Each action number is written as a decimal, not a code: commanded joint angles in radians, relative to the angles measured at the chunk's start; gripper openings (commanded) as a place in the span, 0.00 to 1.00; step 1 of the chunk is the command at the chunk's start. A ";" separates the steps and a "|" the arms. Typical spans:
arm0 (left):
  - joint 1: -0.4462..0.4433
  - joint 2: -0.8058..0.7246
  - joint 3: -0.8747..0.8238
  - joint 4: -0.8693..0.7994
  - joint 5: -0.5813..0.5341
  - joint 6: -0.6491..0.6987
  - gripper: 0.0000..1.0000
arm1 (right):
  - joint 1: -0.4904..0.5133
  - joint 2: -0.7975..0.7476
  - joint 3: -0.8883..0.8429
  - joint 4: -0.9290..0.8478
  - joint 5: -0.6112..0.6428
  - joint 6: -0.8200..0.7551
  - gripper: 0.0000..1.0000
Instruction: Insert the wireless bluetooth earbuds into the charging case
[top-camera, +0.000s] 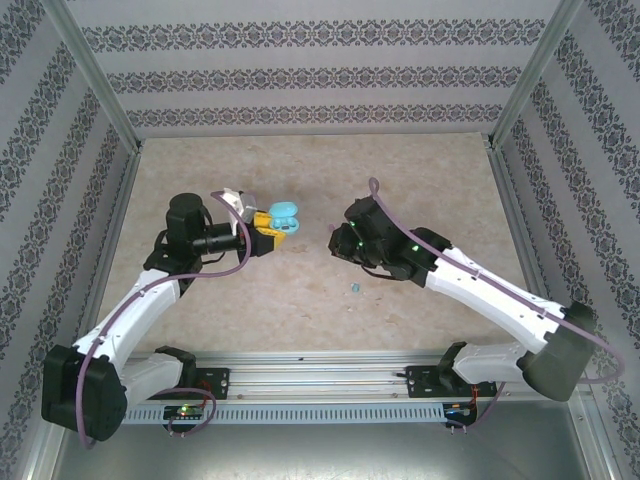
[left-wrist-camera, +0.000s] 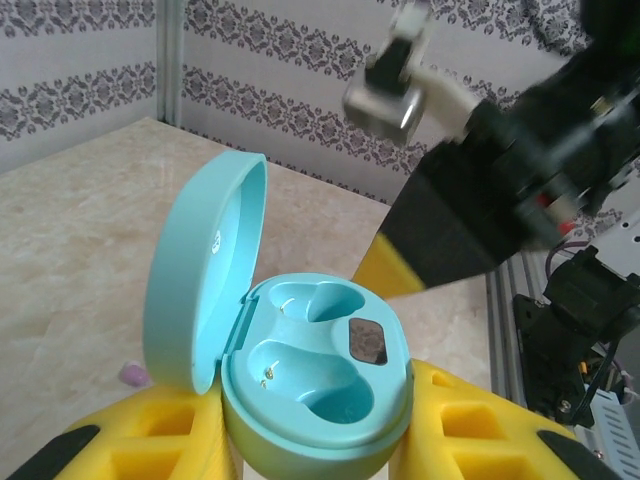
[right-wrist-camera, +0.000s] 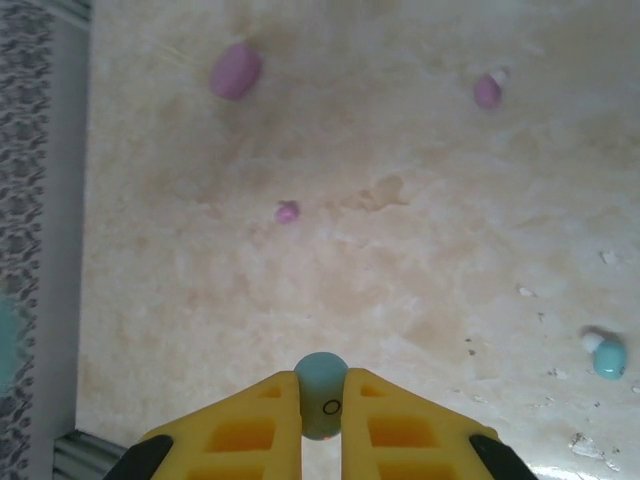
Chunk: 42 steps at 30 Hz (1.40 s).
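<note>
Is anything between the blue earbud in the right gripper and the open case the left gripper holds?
Nothing visible does. The right gripper is shut on the light blue earbud, the left gripper holds the blue case lid-open with both wells empty, and bare table lies between them.

Top external: high, behind, down onto table (top-camera: 300, 310). Left wrist: close, level across it. Right wrist: close, downward.

Two blue earbuds show, the nearer blue earbud (right-wrist-camera: 320, 385) and the farther blue earbud (right-wrist-camera: 607, 357); two pink ones, the smaller pink earbud (right-wrist-camera: 287, 211) and the white-tipped pink earbud (right-wrist-camera: 487, 90); one larger pink oval (right-wrist-camera: 236, 70); one open blue case (left-wrist-camera: 195, 300) with two wells (left-wrist-camera: 322, 385).
</note>
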 joint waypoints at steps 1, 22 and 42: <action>-0.031 0.012 0.007 0.061 0.005 0.014 0.19 | 0.023 -0.027 0.075 -0.088 0.049 -0.083 0.13; -0.122 0.061 0.052 0.015 -0.051 0.071 0.20 | 0.067 0.143 0.338 -0.148 -0.088 -0.221 0.13; -0.128 0.062 0.056 0.023 -0.043 0.067 0.19 | 0.082 0.240 0.386 -0.155 -0.112 -0.258 0.13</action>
